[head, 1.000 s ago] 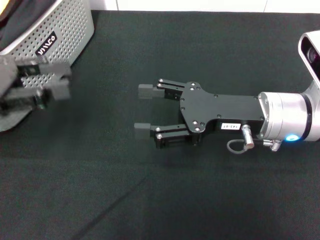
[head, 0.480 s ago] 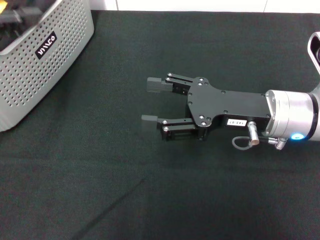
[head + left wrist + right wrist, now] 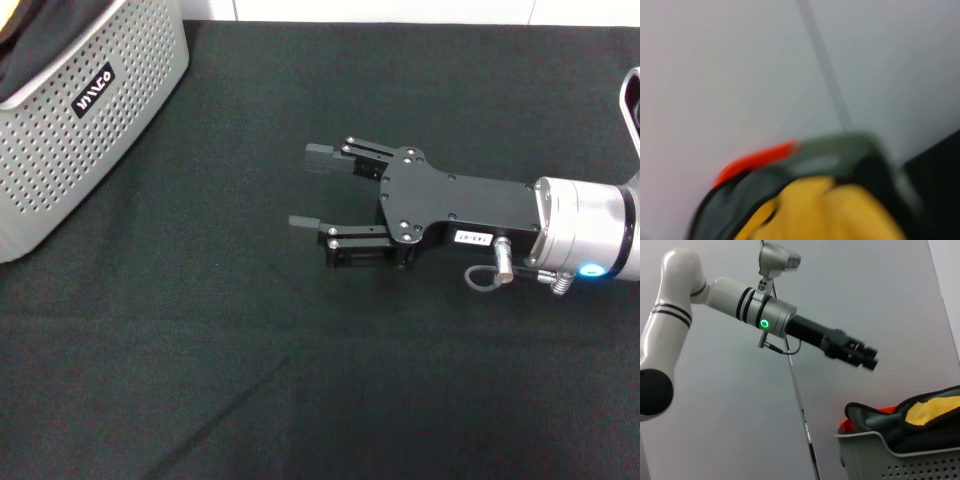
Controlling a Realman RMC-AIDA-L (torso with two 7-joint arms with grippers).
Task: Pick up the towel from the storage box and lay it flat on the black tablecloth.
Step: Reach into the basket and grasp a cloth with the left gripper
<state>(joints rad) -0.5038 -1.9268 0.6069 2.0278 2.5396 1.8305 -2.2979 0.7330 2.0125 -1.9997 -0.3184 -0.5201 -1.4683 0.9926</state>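
The towel (image 3: 927, 410) lies bunched in the storage box (image 3: 875, 455), with its orange-yellow face up and a grey-green fold (image 3: 875, 415) beside it. The left wrist view shows the towel (image 3: 825, 210) close up and blurred. My left gripper (image 3: 862, 355) hangs in the air above the box and holds nothing. In the head view the storage box (image 3: 90, 120) stands at the far left on the black tablecloth (image 3: 300, 380), and only a sliver of towel (image 3: 8, 15) shows. My right gripper (image 3: 310, 188) hovers open over the middle of the cloth, pointing toward the box.
Rumpled black fabric (image 3: 50, 40) fills the box beside the towel. A red-orange edge (image 3: 842, 425) pokes out at the box's rim. A pale wall stands behind the table.
My left gripper, which was already high at the box, has risen further and left the head view. The right gripper has drifted slightly to the right and stays open.
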